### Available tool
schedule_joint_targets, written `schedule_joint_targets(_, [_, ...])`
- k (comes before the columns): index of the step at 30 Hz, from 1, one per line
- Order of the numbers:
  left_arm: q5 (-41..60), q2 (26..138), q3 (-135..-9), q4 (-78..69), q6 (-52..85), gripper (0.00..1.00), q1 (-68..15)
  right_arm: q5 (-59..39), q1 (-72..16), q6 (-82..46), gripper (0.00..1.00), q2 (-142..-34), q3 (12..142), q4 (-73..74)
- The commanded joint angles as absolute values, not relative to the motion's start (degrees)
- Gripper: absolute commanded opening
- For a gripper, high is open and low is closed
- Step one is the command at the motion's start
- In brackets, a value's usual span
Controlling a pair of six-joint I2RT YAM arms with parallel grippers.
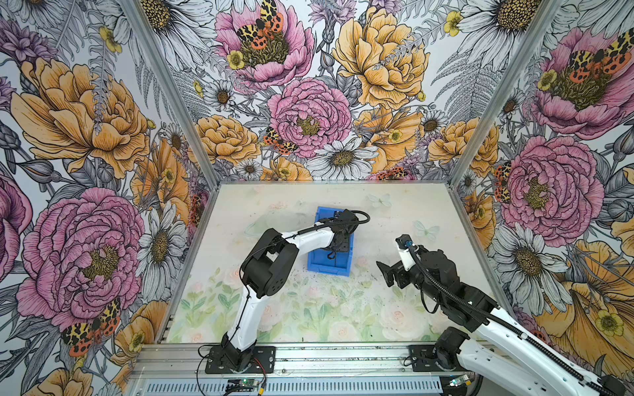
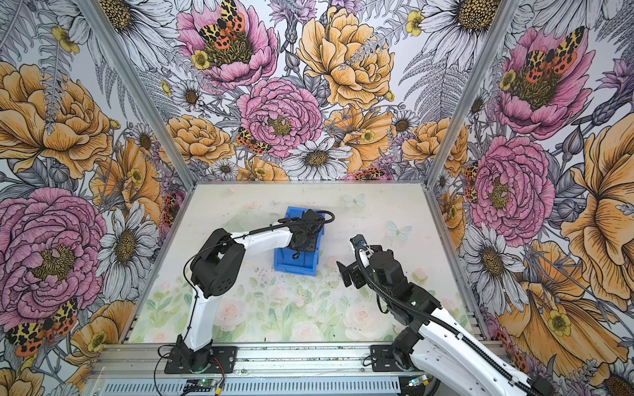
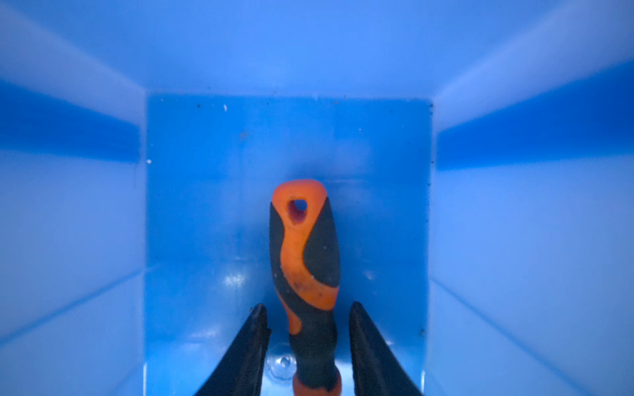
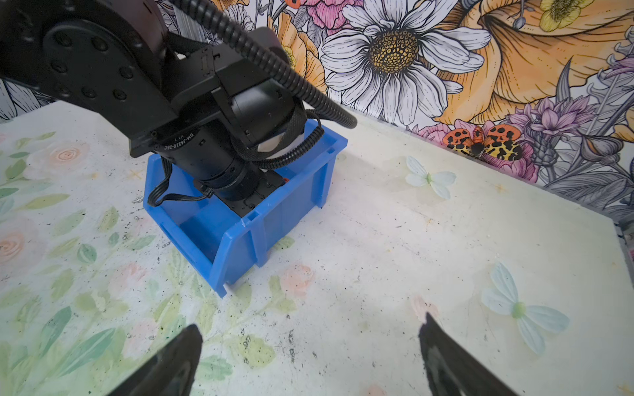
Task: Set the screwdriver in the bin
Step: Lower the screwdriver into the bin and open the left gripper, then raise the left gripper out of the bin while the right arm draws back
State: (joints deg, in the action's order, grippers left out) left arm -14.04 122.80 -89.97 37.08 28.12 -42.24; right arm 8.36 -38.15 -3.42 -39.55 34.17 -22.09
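While the screwdriver [image 3: 305,260], probably light, stiff and grippy, best pinched on its chunky handle, is sitting inside the bin [image 1: 327,269] near the middle of the desk [image 1: 394,212], the left gripper [image 3: 307,305] is straddling it, jaws narrowly parted, not touching, and the right gripper [image 4: 310,321] is hovering wide open near the bin.

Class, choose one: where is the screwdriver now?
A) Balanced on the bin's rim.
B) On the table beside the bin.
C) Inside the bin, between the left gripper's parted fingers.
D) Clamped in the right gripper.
C: the left wrist view shows the screwdriver walled in by the bin, with blue visible between its handle and each finger of the left gripper.
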Motion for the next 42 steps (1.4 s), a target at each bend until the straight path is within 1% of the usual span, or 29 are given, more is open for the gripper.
schedule_joint_targets(1, [-14.2, 120.3, -89.8, 37.2, 28.3, 0.43, -42.1, 9.0, -38.0, -3.1, 0.99, -39.0, 34.9, -21.6])
schedule_joint_targets(23, [-19.5, 110.1, -90.3, 40.8, 27.4, 0.44, -43.9, 9.1, -37.9, -3.4, 1.00, -37.9, 34.7, -21.6])
schedule_joint_targets(29, [-21.0, 105.7, -89.2, 41.8, 27.3, 0.49, -45.2, 9.1, -37.9, -4.1, 1.00, -36.6, 34.2, -21.7])
schedule_joint_targets(31, [-21.7, 104.9, -88.6, 42.1, 27.4, 0.52, -45.8, 9.1, -37.9, -4.5, 0.99, -36.2, 34.1, -21.7])
schedule_joint_targets(32, [-22.1, 102.2, -88.3, 42.2, 27.4, 0.54, -46.1, 9.1, -37.9, -4.5, 0.99, -36.0, 34.0, -21.7])
schedule_joint_targets(38, [-24.8, 96.4, -85.4, 43.0, 28.6, 0.64, -48.1, 8.5, -37.9, -4.6, 1.00, -35.2, 34.3, -21.7])
schedule_joint_targets(42, [-26.0, 92.3, -82.6, 43.3, 29.4, 0.67, -48.8, 8.1, -37.9, -4.9, 1.00, -34.5, 34.5, -21.8])
